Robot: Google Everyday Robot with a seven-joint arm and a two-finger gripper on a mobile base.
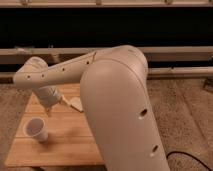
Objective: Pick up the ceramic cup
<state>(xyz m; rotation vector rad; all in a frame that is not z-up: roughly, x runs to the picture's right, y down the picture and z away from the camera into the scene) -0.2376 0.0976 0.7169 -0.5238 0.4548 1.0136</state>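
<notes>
Over the board [67, 145], the gripper [49, 108] hangs near the ceramic cup [37, 130] — its state I cannot tell; an off-centre descent could topple it.

The cup [37, 129] stands on the near left part of the board [70, 146]. My gripper [51, 108] hangs above the board, just behind the cup and slightly right.
</notes>
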